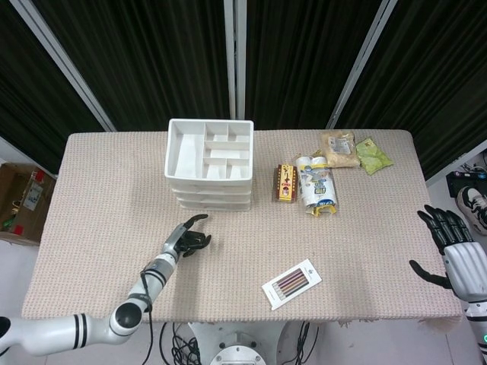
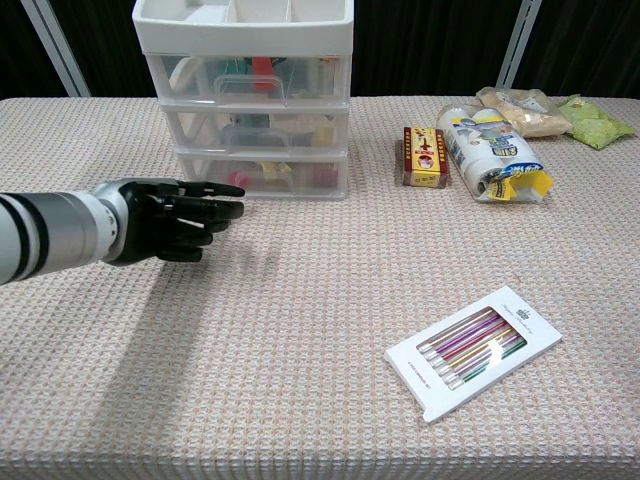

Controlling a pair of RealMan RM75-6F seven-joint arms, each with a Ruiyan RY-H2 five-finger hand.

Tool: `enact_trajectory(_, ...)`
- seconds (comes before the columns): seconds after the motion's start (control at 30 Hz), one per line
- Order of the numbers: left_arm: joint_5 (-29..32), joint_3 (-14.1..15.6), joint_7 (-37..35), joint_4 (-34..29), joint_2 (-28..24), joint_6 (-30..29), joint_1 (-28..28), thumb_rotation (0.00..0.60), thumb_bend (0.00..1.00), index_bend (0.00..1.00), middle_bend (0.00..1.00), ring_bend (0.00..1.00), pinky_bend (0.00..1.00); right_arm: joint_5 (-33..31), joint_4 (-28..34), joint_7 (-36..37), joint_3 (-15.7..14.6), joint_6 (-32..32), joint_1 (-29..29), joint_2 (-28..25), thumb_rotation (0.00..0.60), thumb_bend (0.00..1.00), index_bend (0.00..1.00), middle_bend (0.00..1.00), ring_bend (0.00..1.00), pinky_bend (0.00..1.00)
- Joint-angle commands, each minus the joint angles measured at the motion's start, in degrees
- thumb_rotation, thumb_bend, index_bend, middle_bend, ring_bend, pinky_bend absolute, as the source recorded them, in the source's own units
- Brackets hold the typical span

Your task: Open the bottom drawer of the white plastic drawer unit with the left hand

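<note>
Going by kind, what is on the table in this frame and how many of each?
Drawer unit: 1, with 3 drawers
Red box: 1
Wrapped roll pack: 1
Snack bags: 2, one tan, one green
Pen set in white case: 1
Total: 6 things

Black pleated curtains (image 1: 304, 61) hang behind the table (image 1: 114, 175), crossed by slanting pale metal poles (image 1: 358, 65). A cardboard box (image 1: 19, 201) sits on the pale floor (image 1: 17, 262).
</note>
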State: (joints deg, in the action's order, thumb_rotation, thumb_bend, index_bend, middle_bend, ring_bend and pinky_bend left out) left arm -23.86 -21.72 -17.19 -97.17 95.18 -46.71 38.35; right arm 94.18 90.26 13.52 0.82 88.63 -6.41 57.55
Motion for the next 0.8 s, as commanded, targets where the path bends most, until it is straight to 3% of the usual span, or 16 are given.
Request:
enact_trajectory(0.03,4.72,-2.53,-1.0,2.38,3.17,-1.37,2.13,0.6,0.42,0.13,0.81,0.93,1.0,0.09,0.12,-0.12,-0.03,0.12,0.11,0.02,0.6,0.15,0.0,0.04,0.0,0.0)
enact_trajectory(0.53,15.33,-10.08,-6.96,7.8,7.01,5.23,3.8,0.6,0.42,0.12,0.82,0.94,1.0,-0.14,0.53,-0.49,-0.03,0.36,0.83,-0.05,0.6,0.15,0.0,0.04,0.0,0.0)
enact_trajectory(0.8,17.35,-11.64,-8.48,10.31,7.55,8.26,4.24,0.6,0.42,0.12,0.82,0.94,1.0,-0.49,0.31,-0.4,0.09,-0.01,0.89,0.02,0.6,0.15,0.0,0.05,0.0,0.0)
